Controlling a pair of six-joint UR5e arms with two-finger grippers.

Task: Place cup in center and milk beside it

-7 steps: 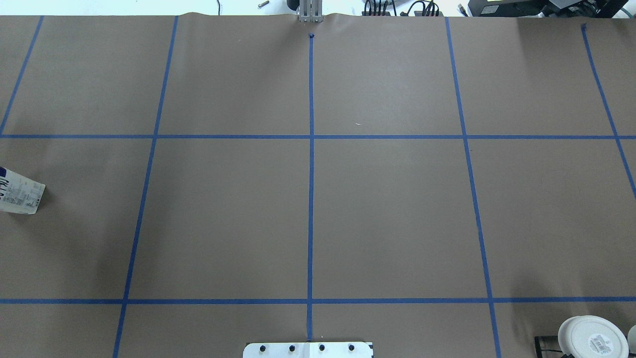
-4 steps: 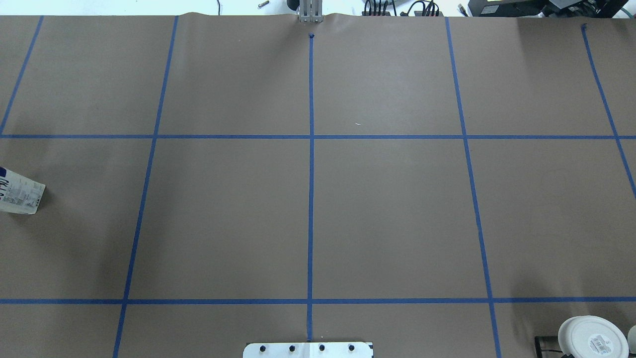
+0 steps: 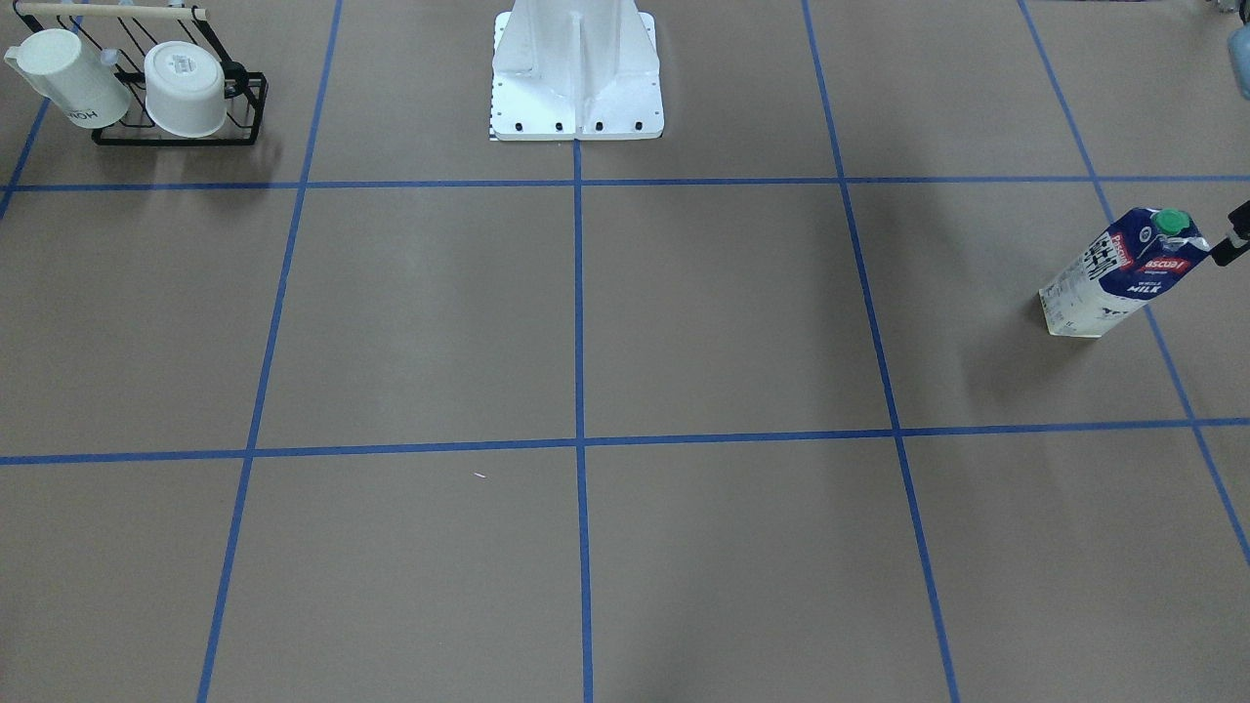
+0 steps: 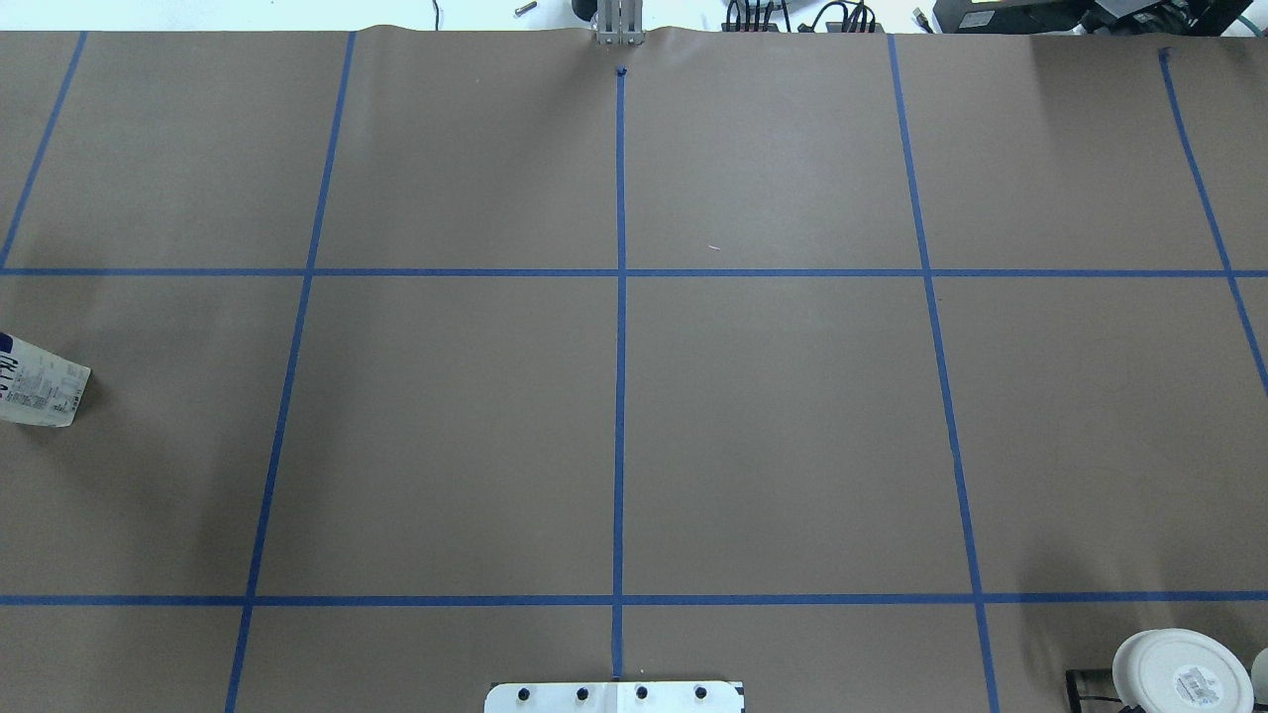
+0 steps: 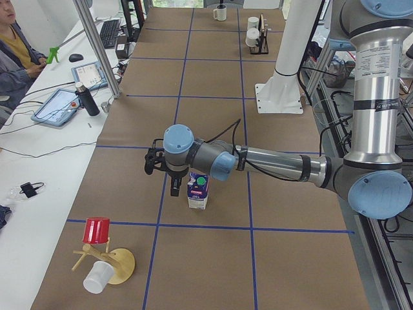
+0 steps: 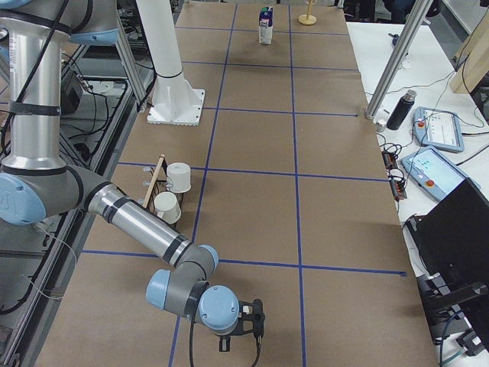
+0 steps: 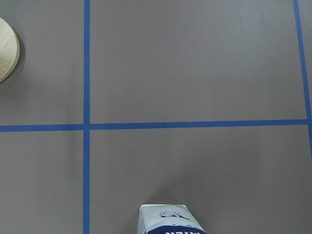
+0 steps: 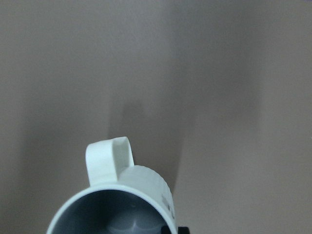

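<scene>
The milk [image 3: 1123,273] stands upright on the brown paper near the table's end on my left side; it also shows in the overhead view [image 4: 40,381], the left side view [image 5: 198,190] and the left wrist view [image 7: 168,222]. My left gripper [image 5: 173,188] hangs just beside the carton, apart from it; only a dark tip shows in the front view [image 3: 1232,234], so I cannot tell if it is open. The cup [image 8: 112,195], white with a grey inside, sits right under the right wrist camera. My right gripper [image 6: 257,317] is low over the paper, closed on the cup.
A black rack [image 3: 176,132] near my base holds a lettered mug [image 3: 68,78] and a cup with a stamped base [image 3: 186,88]. A wooden mug tree [image 5: 119,265] with a red cup [image 5: 97,229] stands past the milk. A person [image 5: 13,51] sits at the side desk.
</scene>
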